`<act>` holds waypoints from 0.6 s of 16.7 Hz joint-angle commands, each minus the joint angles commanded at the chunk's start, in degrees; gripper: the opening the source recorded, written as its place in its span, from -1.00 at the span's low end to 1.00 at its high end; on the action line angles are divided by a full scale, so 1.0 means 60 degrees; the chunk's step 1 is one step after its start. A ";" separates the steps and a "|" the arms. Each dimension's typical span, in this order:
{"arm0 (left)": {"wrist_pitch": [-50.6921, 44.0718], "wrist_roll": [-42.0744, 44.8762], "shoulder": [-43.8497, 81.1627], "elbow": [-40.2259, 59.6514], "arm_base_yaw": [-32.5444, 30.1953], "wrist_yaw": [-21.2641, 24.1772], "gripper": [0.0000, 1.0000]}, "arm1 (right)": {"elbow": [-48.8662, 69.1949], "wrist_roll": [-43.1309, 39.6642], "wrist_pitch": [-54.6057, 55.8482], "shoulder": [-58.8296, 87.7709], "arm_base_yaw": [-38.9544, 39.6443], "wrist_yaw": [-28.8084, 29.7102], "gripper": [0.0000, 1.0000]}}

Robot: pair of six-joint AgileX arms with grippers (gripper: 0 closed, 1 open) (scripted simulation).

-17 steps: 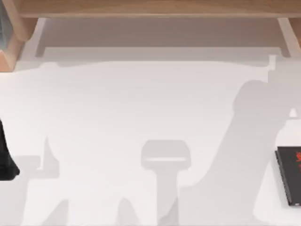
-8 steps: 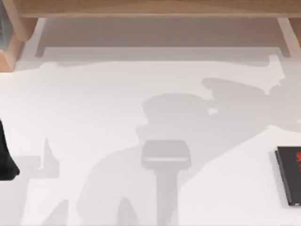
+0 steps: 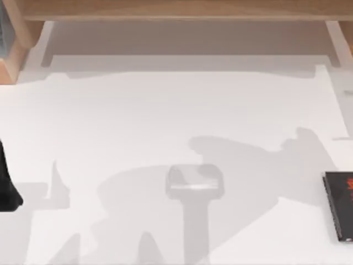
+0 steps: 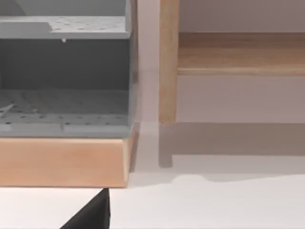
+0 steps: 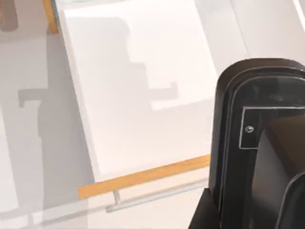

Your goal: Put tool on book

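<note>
The book [image 3: 339,212] is thin and black with red marking, and lies flat at the table's right edge, partly cut off by the top view. A pale grey shadow with a broad head and a narrow handle lies low in the middle of the table, far left of the book. A black part of my left arm [image 3: 6,187] sits at the left edge, and a black wedge [image 4: 90,214] of it shows in the left wrist view. In the right wrist view, a glossy black housing [image 5: 257,143] of the right arm hangs high over the table.
A wooden shelf [image 3: 176,10] runs along the back of the table on side posts [image 4: 168,62]. At the back left, a grey perforated rack [image 4: 62,95] stands on a wooden base [image 4: 62,162]. Large soft arm shadows lie across the white tabletop [image 3: 138,121].
The large shadow of the right arm has swept from the table's right side to its lower middle. The book and the left arm have not moved.
</note>
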 joint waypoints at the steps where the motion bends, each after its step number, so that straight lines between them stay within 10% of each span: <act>1: 0.0000 0.0000 0.0000 0.0000 0.0000 0.0000 1.00 | -0.0586 -0.0016 0.0069 -0.0184 0.0135 -0.0122 -1.00; 10: 0.0000 0.0000 0.0000 0.0000 0.0000 0.0000 1.00 | -0.4853 0.0010 0.0213 -0.0356 0.1424 -0.1405 -1.00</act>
